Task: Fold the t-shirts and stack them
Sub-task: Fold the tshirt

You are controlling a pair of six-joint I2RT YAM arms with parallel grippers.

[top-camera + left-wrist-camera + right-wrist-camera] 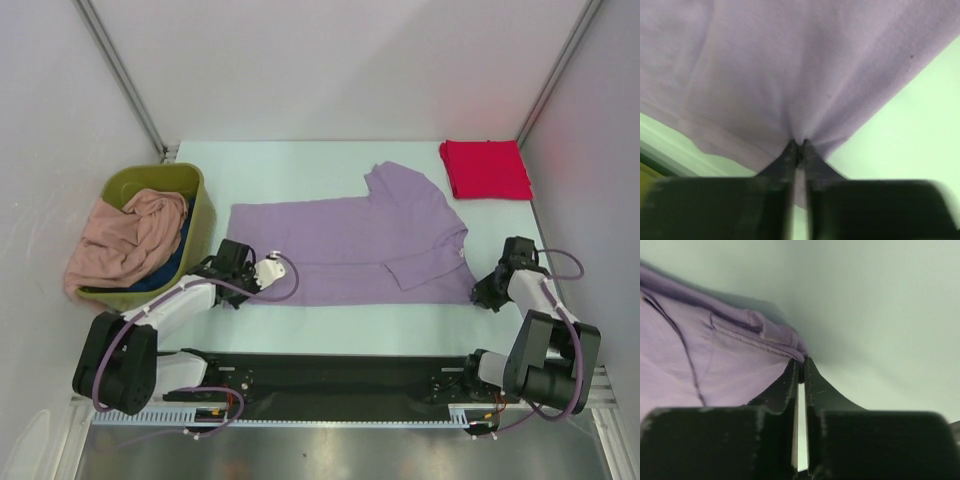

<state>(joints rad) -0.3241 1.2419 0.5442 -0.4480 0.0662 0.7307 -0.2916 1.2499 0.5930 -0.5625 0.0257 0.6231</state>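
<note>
With left gripper (799,145), pinching purple shirt's (350,240) near left corner. With right gripper (801,362), pinching its near right corner.

- You have a plain lavender t-shirt (350,240) across mid-bench.
- At your far right corner, the folded t-shirt (486,168) is plain bright red.
- At the left edge, the olive-green bin (150,176) shows you a salmon-pink t-shirt (125,240) and a sliver of dark blue t-shirt (165,272).
- Your bench (300,165) is pale mint.
- The left gripper (799,145) and right gripper (801,362) are black.
</note>
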